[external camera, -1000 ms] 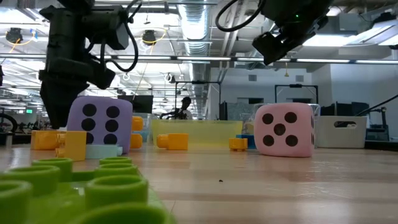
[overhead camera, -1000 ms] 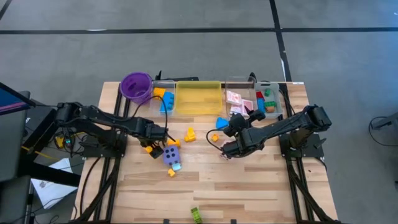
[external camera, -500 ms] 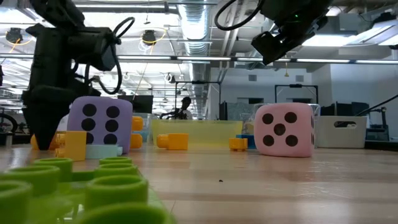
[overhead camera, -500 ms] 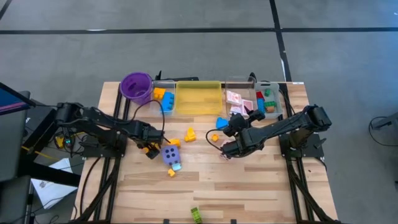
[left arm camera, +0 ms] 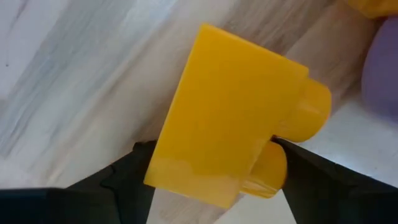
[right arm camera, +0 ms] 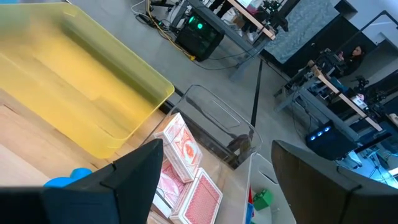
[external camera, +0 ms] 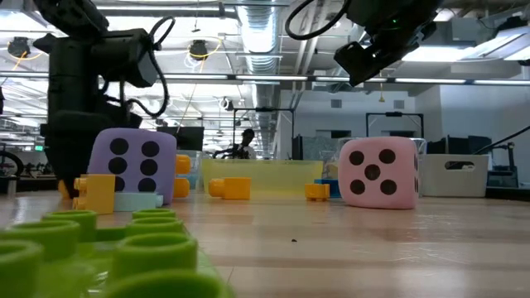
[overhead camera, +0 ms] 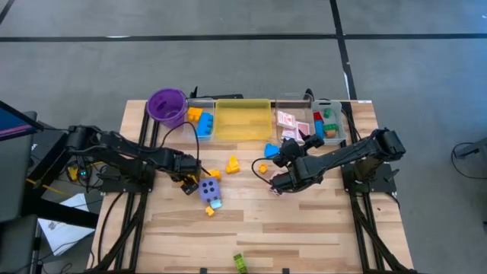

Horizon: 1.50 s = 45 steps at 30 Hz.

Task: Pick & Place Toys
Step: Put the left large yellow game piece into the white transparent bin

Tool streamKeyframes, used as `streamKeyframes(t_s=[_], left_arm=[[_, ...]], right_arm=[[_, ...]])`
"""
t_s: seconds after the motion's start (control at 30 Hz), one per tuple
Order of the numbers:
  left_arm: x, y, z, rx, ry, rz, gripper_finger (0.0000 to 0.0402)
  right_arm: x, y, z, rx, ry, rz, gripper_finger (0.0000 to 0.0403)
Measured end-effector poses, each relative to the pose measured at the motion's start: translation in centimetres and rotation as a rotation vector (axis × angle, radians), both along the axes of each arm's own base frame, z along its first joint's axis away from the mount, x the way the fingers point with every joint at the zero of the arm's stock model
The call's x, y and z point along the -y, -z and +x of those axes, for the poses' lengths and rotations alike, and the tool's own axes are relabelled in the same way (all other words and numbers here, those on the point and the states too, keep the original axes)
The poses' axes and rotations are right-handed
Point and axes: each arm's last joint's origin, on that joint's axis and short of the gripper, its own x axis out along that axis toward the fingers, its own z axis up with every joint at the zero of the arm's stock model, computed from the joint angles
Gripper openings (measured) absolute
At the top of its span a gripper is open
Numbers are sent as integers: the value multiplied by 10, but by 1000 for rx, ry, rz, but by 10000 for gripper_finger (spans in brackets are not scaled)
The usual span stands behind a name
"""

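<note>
The left gripper (left arm camera: 208, 180), half open, has the yellow block (left arm camera: 227, 118) between its jaws: one finger is at the edge of its base, the other against its studs.

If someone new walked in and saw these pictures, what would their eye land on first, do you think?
Probably the two big dotted dice: the purple die standing by the left gripper, and the pink die under the right gripper. Next, the yellow block filling the left wrist view between that gripper's fingers, and the yellow tray at the table's far edge.
</note>
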Motion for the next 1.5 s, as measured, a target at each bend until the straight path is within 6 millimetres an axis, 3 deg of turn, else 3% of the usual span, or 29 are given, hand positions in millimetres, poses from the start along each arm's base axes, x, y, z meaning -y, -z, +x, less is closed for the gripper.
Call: streamKeyframes(t_s=[0.3,0.57,0.83,1.17,1.33,1.5], left_arm=[[0,-6,0,66,24,15,276],[-9,-39,-10,272,-63,74,276],[-38,-69,-20,491,-309,378,280],[-86,-81,-5,633,-394,600,281],[-102,-81,-3,634,-401,656,314],[-103,-81,-3,632,-366,646,358]], right_arm=[[0,0,0,1,-2,-6,292],[0,-1,1,21,-12,-35,292],[0,-1,2,29,-15,-47,292],[0,-2,2,41,-25,-77,292],[0,-2,2,41,-26,-79,292],[0,-2,2,41,-26,-79,292]])
